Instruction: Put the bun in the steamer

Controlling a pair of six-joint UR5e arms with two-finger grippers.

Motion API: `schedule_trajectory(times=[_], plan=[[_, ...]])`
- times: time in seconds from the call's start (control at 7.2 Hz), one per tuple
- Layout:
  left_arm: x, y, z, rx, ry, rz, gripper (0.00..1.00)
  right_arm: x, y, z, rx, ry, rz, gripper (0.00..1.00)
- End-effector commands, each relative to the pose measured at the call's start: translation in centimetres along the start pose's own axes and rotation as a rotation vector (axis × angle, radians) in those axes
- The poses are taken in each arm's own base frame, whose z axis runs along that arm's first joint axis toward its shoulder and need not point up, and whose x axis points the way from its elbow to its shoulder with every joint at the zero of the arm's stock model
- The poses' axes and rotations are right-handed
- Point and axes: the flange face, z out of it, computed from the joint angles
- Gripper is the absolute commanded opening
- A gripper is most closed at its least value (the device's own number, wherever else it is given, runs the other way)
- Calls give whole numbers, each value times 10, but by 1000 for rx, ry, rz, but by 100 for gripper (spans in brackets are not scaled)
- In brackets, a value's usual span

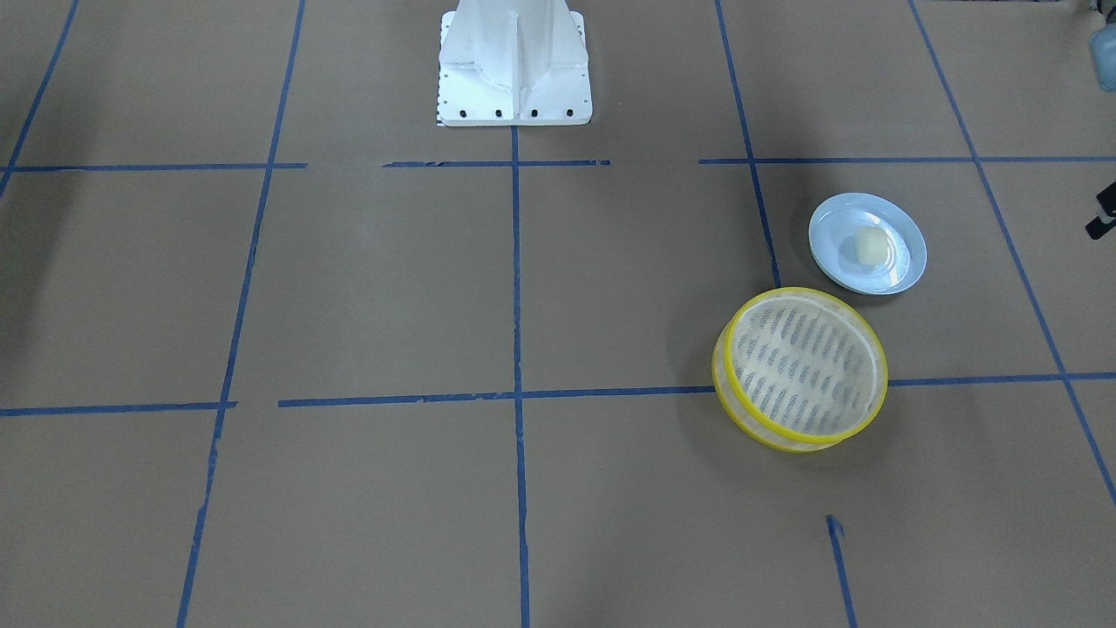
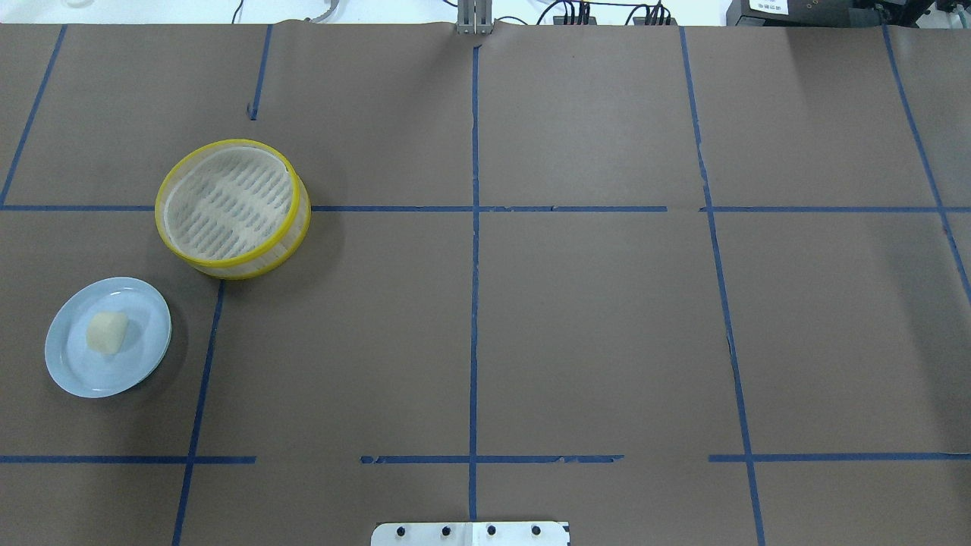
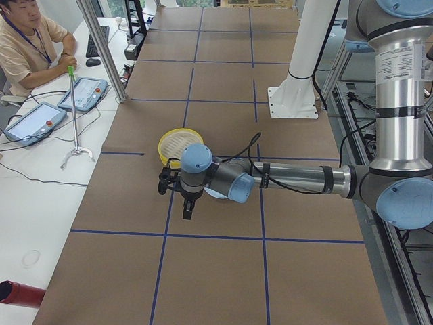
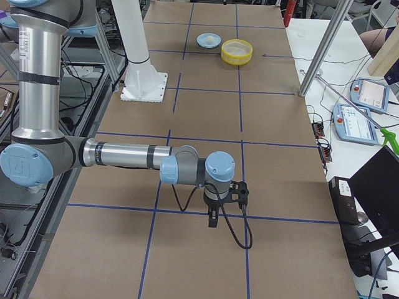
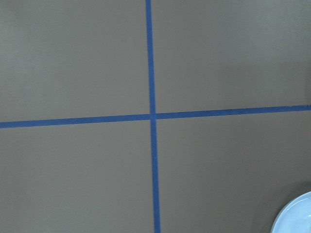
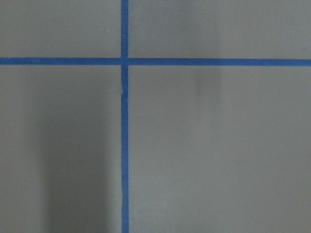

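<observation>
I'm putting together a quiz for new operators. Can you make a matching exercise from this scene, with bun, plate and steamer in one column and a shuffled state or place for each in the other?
Things:
1. bun
2. plate
3. steamer

States:
A. yellow-rimmed, nothing inside
B. cream-white, lying on the plate
C. pale blue, beside the steamer

Pairs: 1-B; 2-C; 3-A

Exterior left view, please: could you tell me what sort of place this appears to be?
Likely a robotics lab: a brown-papered table gridded in blue tape, with a seated operator beside teach pendants.
</observation>
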Motion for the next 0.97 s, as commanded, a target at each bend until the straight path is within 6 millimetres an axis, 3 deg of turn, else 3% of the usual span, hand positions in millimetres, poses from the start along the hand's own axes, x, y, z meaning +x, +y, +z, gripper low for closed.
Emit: schedule_trajectory(times=[0.0,0.28,0.42,0.56,0.83], plan=[[69,47,38,20,76,-40,100,0,0,0,0,0,0,100],[127,79,89,-60,67,-60,100,0,0,0,0,0,0,100],[143,88,101,-86,63,-82,98,0,0,0,0,0,0,100],[149,97,113,-101,40,-66,92,0,0,0,0,0,0,100],[156,111,140,-137,-67,-48,93,0,0,0,0,0,0,100]])
